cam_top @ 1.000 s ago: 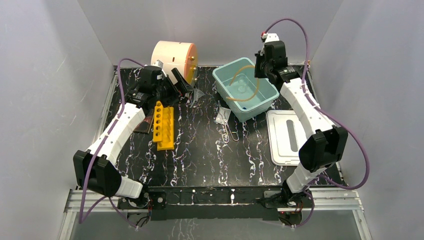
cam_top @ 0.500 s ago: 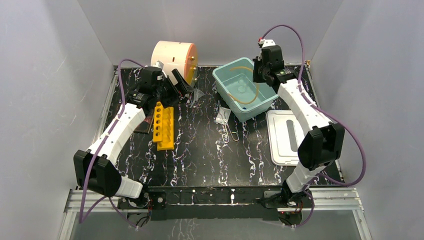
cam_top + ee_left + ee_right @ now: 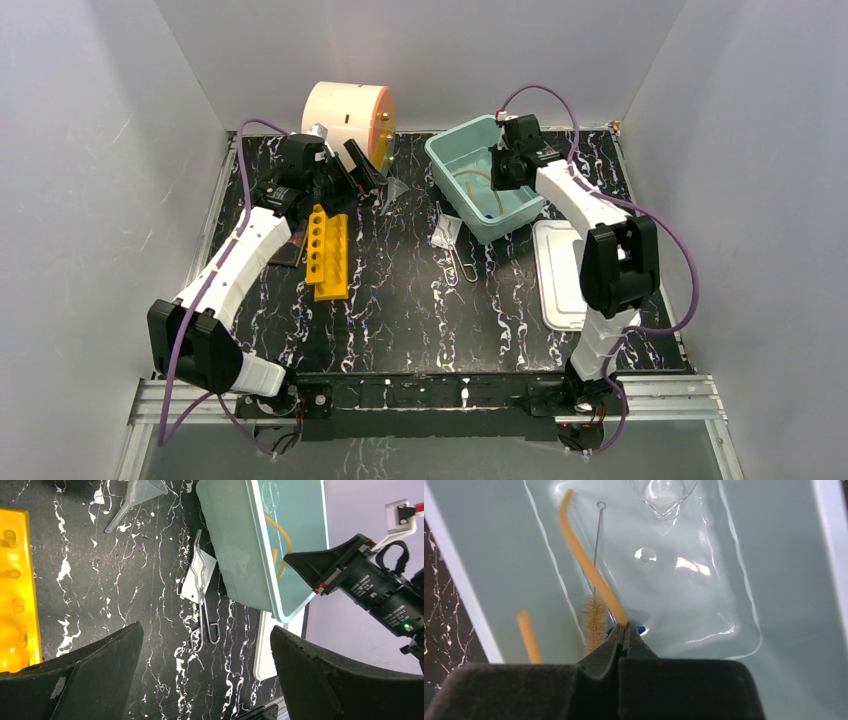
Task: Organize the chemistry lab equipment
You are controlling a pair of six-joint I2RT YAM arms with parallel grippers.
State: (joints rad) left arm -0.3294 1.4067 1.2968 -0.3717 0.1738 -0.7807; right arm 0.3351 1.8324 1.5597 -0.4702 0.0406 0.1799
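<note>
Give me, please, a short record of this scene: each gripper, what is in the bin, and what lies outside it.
left gripper: open, empty, near the drum
right gripper: shut on the tube, low in the bin
in bin: tube, brush, glass dish
on table: rack, funnel, wire clip, lid

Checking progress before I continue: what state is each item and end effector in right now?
Teal bin: lid off.
White lid: flat on table beside bin.
Left end effector: open, empty.
Right end effector: shut on the tan rubber tube, inside bin.
Brush: lying in bin.
Glass dish: in bin.
Funnel: on its side on table.
Yellow rack: on table, outside bin.
Wire clamp: flat on table.
</note>
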